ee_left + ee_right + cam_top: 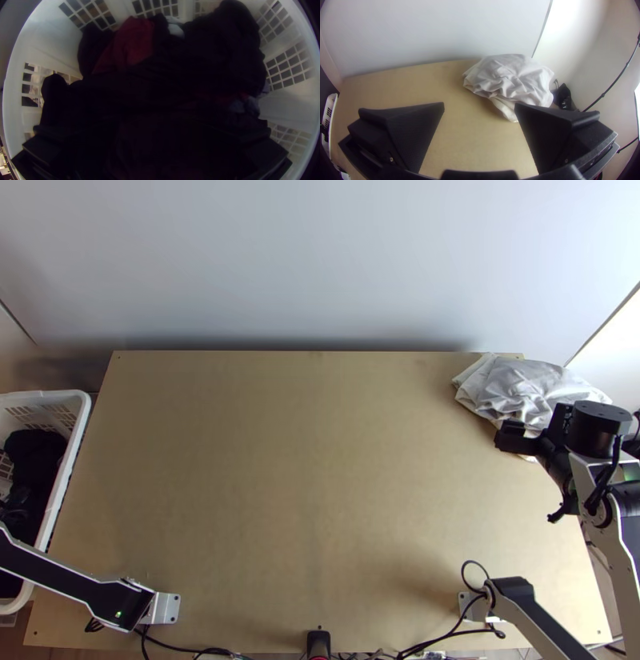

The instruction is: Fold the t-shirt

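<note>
T-shirt: not marked out for certain; my guess is that it is among the dark clothes (pixel 213 50) in the basket (pixel 53 46) at the left edge of the top view, though the pale cloth (pixel 520 78) could be meant.
Pale cloth: bunched and creased on the table (pixel 304 460), upper right of the top view, partly over the edge.
Dark clothes: heaped loosely, a red piece (pixel 135 40) among them.
Left gripper (pixel 156 123): over the heap in the basket, its fingers spread wide; the dark hides whether any fabric lies between them.
Right gripper (pixel 480 108): released, nothing between its fingers, near the pale cloth at the right of the top view.
Handling: probably light, limp and soft, hard to break but apt to snag on its neighbours or bring a second garment along.
Where to hold: a raised fold on top of the heap first; once on the table, shoulders or hem corners, one per gripper, to spread it before folding.
</note>
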